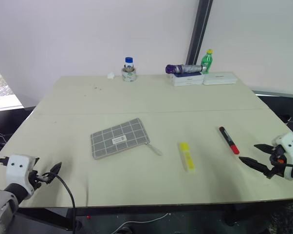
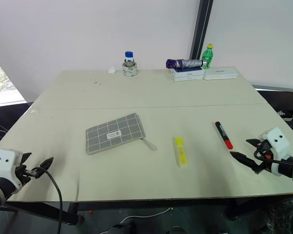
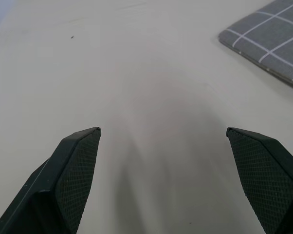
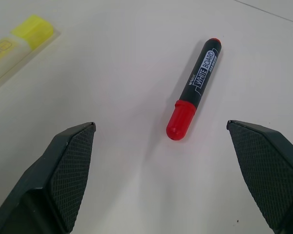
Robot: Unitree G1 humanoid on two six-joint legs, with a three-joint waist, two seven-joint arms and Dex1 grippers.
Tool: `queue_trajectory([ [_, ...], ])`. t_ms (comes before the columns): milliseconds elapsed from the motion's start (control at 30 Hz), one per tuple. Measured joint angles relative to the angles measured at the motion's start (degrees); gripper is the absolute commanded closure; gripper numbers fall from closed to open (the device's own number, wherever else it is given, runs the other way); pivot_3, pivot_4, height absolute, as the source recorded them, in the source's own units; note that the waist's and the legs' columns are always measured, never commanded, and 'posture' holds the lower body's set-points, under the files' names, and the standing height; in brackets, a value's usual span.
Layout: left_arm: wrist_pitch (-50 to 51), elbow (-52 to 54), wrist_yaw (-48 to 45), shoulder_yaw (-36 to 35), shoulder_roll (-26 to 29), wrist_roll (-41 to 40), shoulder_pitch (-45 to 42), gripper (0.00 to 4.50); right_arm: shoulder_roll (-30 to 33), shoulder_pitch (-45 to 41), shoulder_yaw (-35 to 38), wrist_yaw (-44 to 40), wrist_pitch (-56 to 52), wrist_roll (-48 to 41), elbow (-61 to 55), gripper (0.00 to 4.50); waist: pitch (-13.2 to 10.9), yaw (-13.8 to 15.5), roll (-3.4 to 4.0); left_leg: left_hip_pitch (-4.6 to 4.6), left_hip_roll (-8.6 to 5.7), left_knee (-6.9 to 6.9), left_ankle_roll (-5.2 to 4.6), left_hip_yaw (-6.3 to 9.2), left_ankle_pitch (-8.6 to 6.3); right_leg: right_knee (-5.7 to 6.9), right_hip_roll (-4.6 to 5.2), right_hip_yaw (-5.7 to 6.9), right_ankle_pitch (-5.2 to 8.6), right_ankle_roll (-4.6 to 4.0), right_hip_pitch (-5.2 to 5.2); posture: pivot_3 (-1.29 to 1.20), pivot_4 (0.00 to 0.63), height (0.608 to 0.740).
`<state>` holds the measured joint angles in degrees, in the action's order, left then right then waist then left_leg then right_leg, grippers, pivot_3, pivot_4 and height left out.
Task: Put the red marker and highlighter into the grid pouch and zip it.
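While both grippers are held low over the near edge of the table [image 1: 137, 97], nothing is gripped by either. The left gripper [image 3: 163, 141] is seen with its jaws spread wide, bare tabletop lying between the two textured fingertips [image 3: 78, 170]. Ahead of these jaws and off toward the right fingertip, a corner of the grid pouch [image 1: 119, 138] is caught; it lies flat on the table, well apart from the fingers, its small white label facing up and its zip pull cord [image 1: 154, 148] trailing from the corner nearest the highlighter.

The right gripper [image 4: 161, 129] is likewise spread to its full width and empty. Just ahead of the gap between its jaws the red marker [image 4: 194, 87] is found, lying flat and untouched, its red cap pointing toward the gripper and its black barrel, lettered "WHITE BOARD", running away from it. Further out, beyond the left fingertip of this gripper, the highlighter [image 1: 187, 156] is laid flat on the table, between marker and pouch, touching neither.

Far beyond both pairs of jaws, along the back edge of the table, a blue-capped jar [image 1: 129, 69], a folded purple umbrella [image 1: 184, 69], a green bottle [image 1: 207, 61] and white boxes [image 1: 219, 78] are set.
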<state>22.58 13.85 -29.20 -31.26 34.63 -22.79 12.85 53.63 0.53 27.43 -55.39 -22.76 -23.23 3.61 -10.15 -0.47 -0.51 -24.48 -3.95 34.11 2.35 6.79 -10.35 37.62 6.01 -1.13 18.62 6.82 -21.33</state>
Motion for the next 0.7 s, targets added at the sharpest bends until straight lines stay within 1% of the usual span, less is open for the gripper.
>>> queue_trajectory([
  [300, 0.99, 0.24, 0.18, 0.01, 0.02, -0.37, -0.4, 0.14, -0.31, 0.0, -0.19, 0.36, 0.15, -0.01, -0.05, 0.0, 0.0, -0.05, 0.0, 0.0, 0.0, 0.0, 0.0, -0.02, 0.0, 0.0, -0.01, -0.02, 0.0, 0.0, -0.01, 0.0, 0.15, 0.74],
  [400, 0.57, 0.17, -0.02, 0.1, 0.05, -0.14, -0.83, 0.14, -1.14, -1.37, -0.78, 1.26, -0.38, -0.2, -1.02, 0.0, 0.0, -0.17, 0.0, 0.01, 0.01, 0.0, -0.01, -0.04, 0.0, 0.0, -0.02, -0.05, -0.01, 0.0, -0.01, 0.0, 0.15, 0.74],
  [567, -1.86, 0.17, -0.37, 1.55, 0.16, 1.8, -2.07, 0.14, -4.37, -7.83, -5.54, 4.85, -3.1, -0.72, -6.87, 0.0, 0.0, -0.21, 0.0, 0.01, 0.12, 0.0, 0.0, -0.09, 0.0, 0.0, -0.1, -0.11, -0.02, -0.01, -0.05, 0.0, 0.15, 0.74],
  [700, -5.36, 0.16, -1.33, 4.42, 0.19, 4.64, -2.15, 0.14, -9.85, -14.13, -11.59, 9.3, -7.76, -1.76, -12.63, 0.0, 0.0, -0.12, 0.0, -0.01, 0.15, -0.02, 0.0, -0.08, -0.01, -0.02, -0.11, -0.11, -0.02, 0.0, -0.08, 0.0, 0.15, 0.74],
])
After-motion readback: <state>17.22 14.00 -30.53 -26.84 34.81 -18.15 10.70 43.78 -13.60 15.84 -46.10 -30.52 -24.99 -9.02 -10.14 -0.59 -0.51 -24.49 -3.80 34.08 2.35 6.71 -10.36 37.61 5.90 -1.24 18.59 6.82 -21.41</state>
